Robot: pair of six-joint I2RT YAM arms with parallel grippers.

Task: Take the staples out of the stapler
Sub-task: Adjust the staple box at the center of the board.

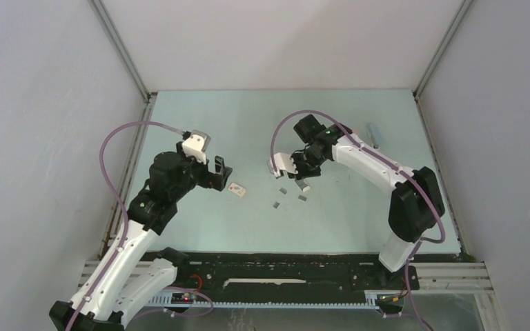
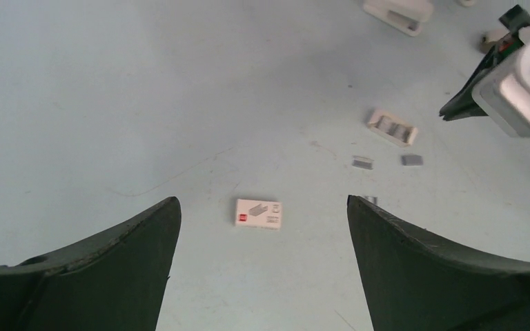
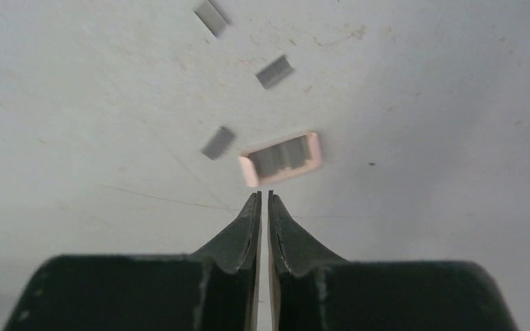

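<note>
**While both claws hang above it, staples lie loose on the tabletop**

Where the arms are bolted down, a black rail runs along the near edge. Past it lies the pale, scuffed tabletop, boxed in by plain white walls. On the left lies a small closed box, below the left claw, whose fingers stand wide apart, holding nothing. To the right, mid-table, the staples lie as three loose grey strips, well apart, beside an open tray with more strips in it. The right claw hangs just over the tray, closed to a thin slit; whether anything is pinched there I cannot tell. Its wrist view blurs strips and tray. There, two strips slant up to the right and the farthest slants the other way; the tray's long axis runs almost crosswise. Beyond, the white stapler is cut off by the left wrist view's top edge. A grey thing near the far right corner is too small to make out.
</note>
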